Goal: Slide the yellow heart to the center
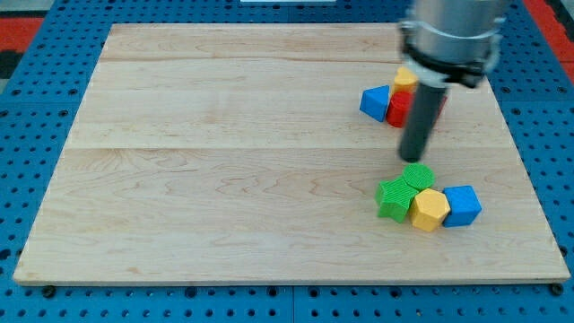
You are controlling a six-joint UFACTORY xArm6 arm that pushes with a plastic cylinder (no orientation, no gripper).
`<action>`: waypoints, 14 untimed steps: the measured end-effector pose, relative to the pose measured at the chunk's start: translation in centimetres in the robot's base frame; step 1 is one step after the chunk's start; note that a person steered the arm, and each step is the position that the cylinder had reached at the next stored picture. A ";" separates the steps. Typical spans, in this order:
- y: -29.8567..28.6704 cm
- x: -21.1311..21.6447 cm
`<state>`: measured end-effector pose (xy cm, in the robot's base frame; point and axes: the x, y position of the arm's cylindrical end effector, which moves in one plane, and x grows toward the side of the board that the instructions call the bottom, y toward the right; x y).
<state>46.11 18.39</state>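
My tip (413,161) stands at the right of the board, just above the top edge of a green round block (418,175). Below it a yellow block (430,209), chunky and angular, lies between a green star (392,199) and a blue cube (462,205), touching both. A second yellow block (405,79) sits higher up, partly hidden by the arm. I cannot tell which yellow block is the heart.
A blue triangle (375,101) and a red block (400,109) lie next to the upper yellow block. More red (439,101) shows behind the rod. The wooden board (224,161) rests on a blue perforated surface (27,117).
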 end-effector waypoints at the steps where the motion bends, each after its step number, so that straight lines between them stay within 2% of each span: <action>1: 4.7 0.9; 2: 8.4 -1.7; 3: 8.3 -7.2; 4: 6.3 -10.7; 6: -6.9 -11.9; 7: -6.8 -12.0; 8: -5.5 -13.9; 9: -8.8 -17.0; 10: -14.3 -15.2; 11: -16.5 -13.6; 13: -15.4 -19.2; 14: -11.3 -17.6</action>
<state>28.50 7.04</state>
